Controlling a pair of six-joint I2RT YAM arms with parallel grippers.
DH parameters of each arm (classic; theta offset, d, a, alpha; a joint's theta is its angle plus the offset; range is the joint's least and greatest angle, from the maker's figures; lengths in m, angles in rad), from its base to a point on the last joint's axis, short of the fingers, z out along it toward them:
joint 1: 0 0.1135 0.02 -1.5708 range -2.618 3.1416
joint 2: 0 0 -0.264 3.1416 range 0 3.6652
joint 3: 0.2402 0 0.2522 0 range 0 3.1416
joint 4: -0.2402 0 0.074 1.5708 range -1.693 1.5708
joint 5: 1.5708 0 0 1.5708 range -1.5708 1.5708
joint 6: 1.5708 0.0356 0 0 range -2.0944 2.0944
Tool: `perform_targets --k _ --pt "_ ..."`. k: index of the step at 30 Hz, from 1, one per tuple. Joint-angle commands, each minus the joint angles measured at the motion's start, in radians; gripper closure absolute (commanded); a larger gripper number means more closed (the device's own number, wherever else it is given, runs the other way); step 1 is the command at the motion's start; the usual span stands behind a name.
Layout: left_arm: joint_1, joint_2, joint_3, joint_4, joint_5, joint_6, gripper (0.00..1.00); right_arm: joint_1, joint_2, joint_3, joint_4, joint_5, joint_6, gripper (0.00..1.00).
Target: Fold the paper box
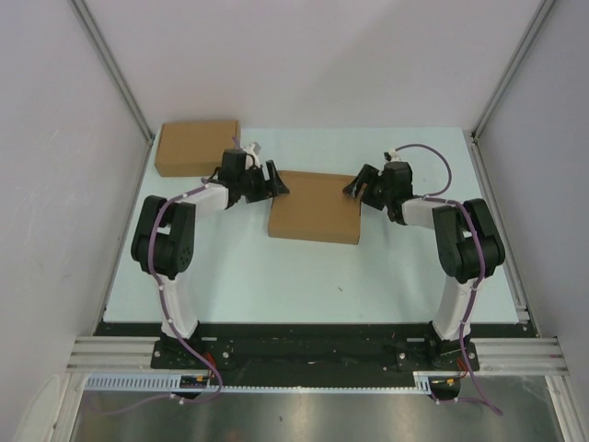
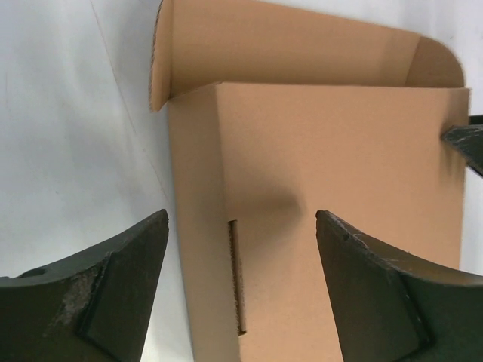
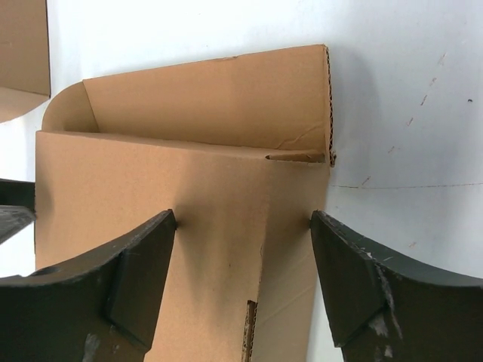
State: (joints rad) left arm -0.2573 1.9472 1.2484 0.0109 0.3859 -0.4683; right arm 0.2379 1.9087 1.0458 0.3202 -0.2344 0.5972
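Observation:
The paper box [image 1: 313,210] lies flat in the middle of the table, brown, with a rear flap standing up. My left gripper [image 1: 274,180] is at its far left corner, open. In the left wrist view the fingers straddle the box's left side wall [image 2: 198,226], and the left gripper [image 2: 241,215] holds nothing. My right gripper [image 1: 359,186] is at the far right corner, open. In the right wrist view the right gripper [image 3: 243,217] straddles the right side wall [image 3: 298,226], one fingertip [image 3: 162,226] over the top panel, the other by the outer edge.
A second flat brown cardboard box [image 1: 195,145] lies at the far left corner of the table, close behind the left arm, and shows as the second box [image 3: 23,53] in the right wrist view. White walls and metal rails enclose the table on three sides.

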Motion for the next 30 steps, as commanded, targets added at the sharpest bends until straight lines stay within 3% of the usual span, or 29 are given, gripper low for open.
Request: perform_targets --k 1,5,7,10,17,23,30 --pt "-0.008 0.025 0.039 -0.049 -0.01 0.037 0.17 0.003 0.021 0.03 0.01 -0.003 -0.034 0.26" --pt "-0.01 0.039 0.046 -0.052 -0.018 0.039 0.24 0.008 0.027 0.03 0.013 -0.002 -0.043 0.34" --pt "-0.01 0.047 0.049 -0.046 -0.012 0.042 0.28 0.009 0.027 0.03 0.014 0.0 -0.048 0.43" --pt "-0.014 0.05 0.045 -0.026 0.004 0.049 0.47 0.015 0.027 0.031 0.013 0.007 -0.063 0.55" --pt "-0.025 0.01 -0.006 0.092 0.042 0.057 0.69 0.041 0.001 0.031 0.005 0.05 -0.105 0.65" --pt "-0.039 -0.071 -0.064 0.21 0.06 0.076 0.74 0.086 -0.059 0.031 0.002 0.115 -0.166 0.74" --pt "-0.056 -0.166 -0.138 0.323 0.025 0.082 0.74 0.138 -0.137 0.031 0.01 0.188 -0.234 0.76"
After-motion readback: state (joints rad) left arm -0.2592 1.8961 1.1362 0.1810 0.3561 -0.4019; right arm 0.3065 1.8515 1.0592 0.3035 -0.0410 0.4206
